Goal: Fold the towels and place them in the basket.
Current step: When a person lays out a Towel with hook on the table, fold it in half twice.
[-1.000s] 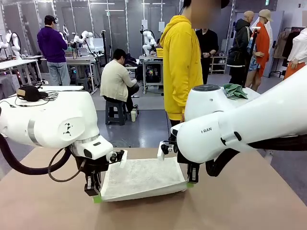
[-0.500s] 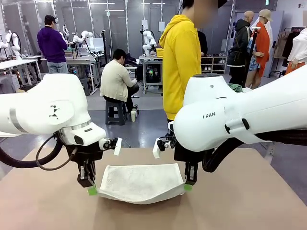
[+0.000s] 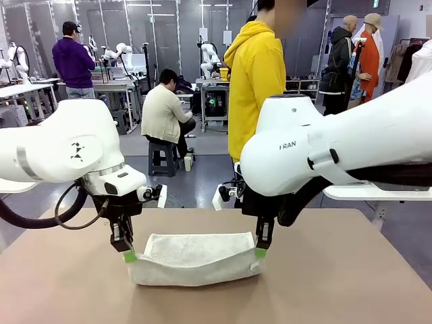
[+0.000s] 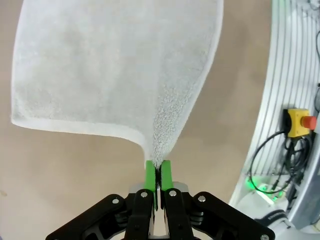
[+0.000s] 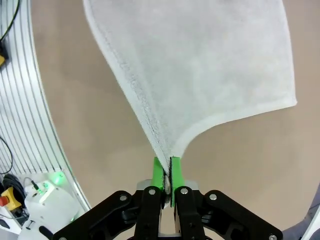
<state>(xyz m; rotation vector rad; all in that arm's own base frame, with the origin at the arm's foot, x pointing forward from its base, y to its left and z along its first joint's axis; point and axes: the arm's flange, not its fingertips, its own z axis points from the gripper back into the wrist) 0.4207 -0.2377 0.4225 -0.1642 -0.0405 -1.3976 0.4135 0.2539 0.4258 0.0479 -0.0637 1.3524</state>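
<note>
**Figure. Towel folding, first fold in hand.** The left gripper [image 3: 128, 256] and the right gripper [image 3: 260, 252] each had its jaws pressed together on one corner of an off-white towel [image 3: 192, 260]. They held those two corners well above the table [image 3: 337, 283]. Between the grippers the held edge sagged slightly. The lower part of the towel lay on the table near its middle, doubled into a long, low band. In the wrist views the green pads [image 4: 150, 172] were clamped on the terry edge, and the cloth fanned out from them over the bare table. A person [image 3: 255, 88] in a yellow hoodie stood at the table's far side.

Judged stage: early. The towel appeared partly folded, and the held edge was not yet laid down or released. Any further fold, the transfer to the basket and the remaining towels all seemed left to do.
</note>
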